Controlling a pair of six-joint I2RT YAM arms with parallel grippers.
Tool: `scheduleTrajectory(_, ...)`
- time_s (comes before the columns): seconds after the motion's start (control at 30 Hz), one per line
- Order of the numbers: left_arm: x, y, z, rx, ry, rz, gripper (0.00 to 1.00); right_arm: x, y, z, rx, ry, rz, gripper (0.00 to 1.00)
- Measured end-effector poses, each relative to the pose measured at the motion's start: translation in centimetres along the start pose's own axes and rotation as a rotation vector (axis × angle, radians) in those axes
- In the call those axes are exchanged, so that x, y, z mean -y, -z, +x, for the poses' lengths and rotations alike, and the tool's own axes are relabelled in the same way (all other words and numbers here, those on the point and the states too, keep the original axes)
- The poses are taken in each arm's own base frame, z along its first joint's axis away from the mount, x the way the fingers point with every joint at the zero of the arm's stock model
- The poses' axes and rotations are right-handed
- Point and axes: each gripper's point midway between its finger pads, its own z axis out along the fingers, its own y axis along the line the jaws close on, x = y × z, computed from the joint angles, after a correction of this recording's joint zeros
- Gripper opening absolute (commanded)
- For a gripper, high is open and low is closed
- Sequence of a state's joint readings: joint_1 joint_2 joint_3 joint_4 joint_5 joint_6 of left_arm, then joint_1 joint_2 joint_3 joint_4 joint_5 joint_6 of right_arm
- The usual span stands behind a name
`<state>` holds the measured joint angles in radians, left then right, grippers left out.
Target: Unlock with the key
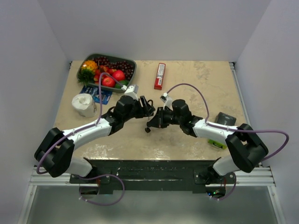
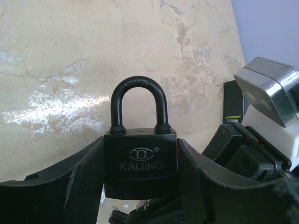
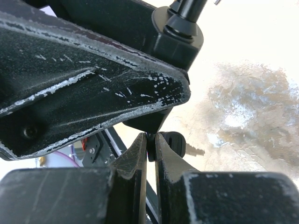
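Padlock (image 2: 140,163), matte black, arched shackle (image 2: 139,100), thin key (image 3: 151,151)

The top view is bright and even, with soft shadows on the table (image 1: 210,88). In the left wrist view a white glare patch lies on the table left of the padlock (image 2: 140,168), whose lettering is sharp. The right wrist view is blown out at right, and the right gripper (image 3: 150,140), close to the lens, is dark against it.
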<state>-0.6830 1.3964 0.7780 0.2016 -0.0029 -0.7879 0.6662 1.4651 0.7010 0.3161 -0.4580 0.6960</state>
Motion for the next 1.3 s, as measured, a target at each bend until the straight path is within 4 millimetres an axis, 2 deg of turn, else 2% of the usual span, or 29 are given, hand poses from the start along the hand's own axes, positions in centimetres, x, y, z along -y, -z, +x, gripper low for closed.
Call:
scheduleTrajectory(0.43, 1.1, 0.3, -0.9, 0.068, -0.040, -0.003, 0.00, -0.6, 1.0, -1.0, 0.028, -0.036, -0.052, 0.00)
scheduleTrajectory(0.87, 1.3, 0.5, -1.2, 0.081, -0.040, -0.003, 0.00, -0.6, 2.6, -1.8, 0.086, -0.036, -0.051, 0.00)
scheduleTrajectory(1.3, 1.3, 0.5, -1.4, 0.090, -0.035, -0.004, 0.00, -0.3, 2.6, -2.2, 0.158, -0.010, -0.034, 0.00)
